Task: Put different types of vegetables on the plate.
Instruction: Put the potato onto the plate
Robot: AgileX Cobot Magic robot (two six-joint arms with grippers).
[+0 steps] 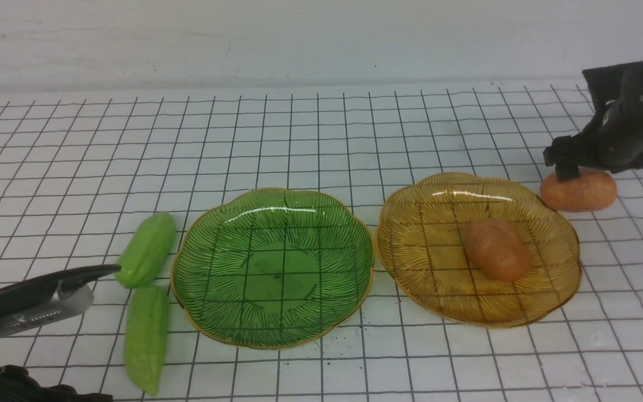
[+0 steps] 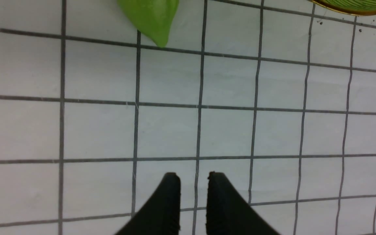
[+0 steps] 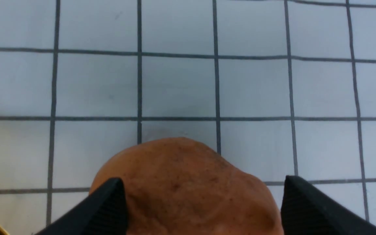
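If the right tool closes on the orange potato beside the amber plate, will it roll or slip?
The potato is a rounded oval, so it may roll if nudged off-centre. Its skin looks matte and speckled, so probably not slippery. The right tool straddles it with open jaws, which should help a centred grip.

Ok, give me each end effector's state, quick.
Left end effector: nearly shut, holding nothing.
Right end effector: open, straddling the stubby orange-brown potato on the table, not gripping it.

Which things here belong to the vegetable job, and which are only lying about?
Belong:
two green gourds
potato in the amber plate
potato beside it
green plate
amber plate

Lying about:
nothing; only the grid cloth
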